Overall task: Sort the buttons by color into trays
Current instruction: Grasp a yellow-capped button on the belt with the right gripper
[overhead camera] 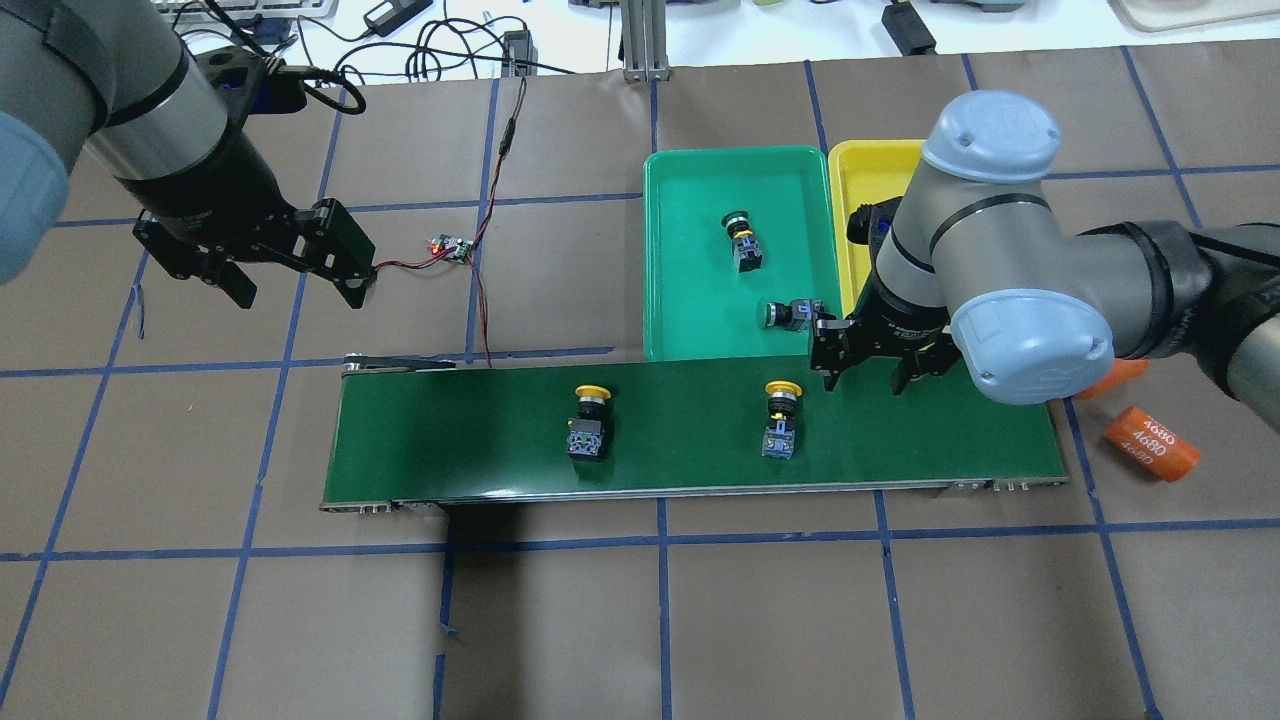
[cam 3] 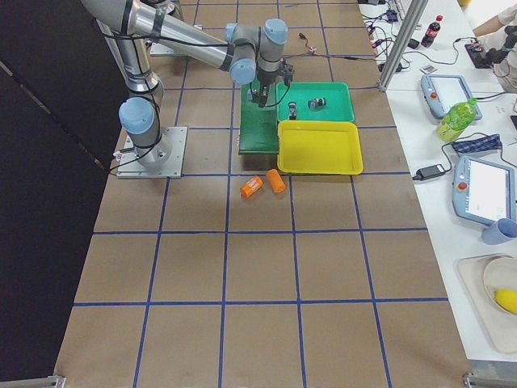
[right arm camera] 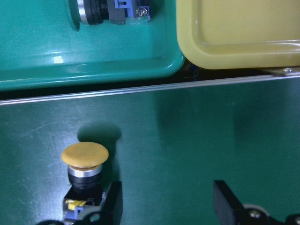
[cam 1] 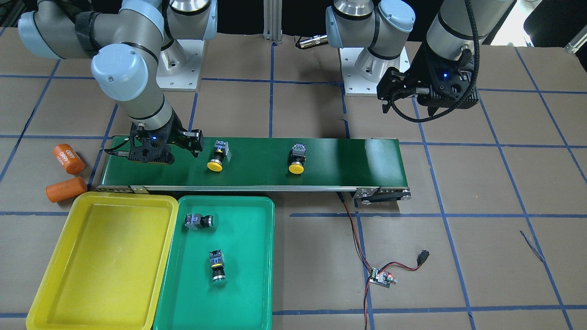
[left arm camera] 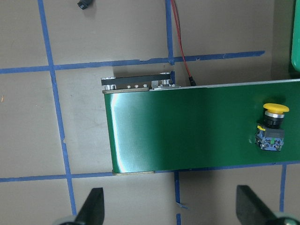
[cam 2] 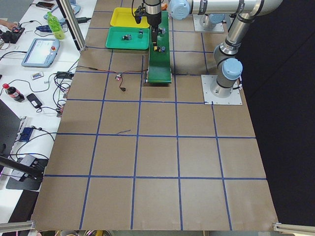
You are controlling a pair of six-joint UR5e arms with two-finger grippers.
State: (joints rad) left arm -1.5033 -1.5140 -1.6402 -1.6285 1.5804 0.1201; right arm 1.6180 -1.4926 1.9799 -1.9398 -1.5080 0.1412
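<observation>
Two yellow buttons (overhead camera: 589, 420) (overhead camera: 781, 415) lie on the belt (overhead camera: 450, 440). Two others (overhead camera: 742, 240), seemingly green-capped, lie in the green tray (overhead camera: 690, 270) beside the belt. The right gripper (overhead camera: 865, 385) hovers over the belt, fingers apart. The left gripper (overhead camera: 300, 295), also spread, hangs off the belt's other end.

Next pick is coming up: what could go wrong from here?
1. In the right wrist view the nearer yellow button sits off to one side of the open right claw, by one finger; a straight descent may hit or knock it.
2. The yellow tray abuts the green tray; a release near that shared edge could land it in the wrong one.
</observation>
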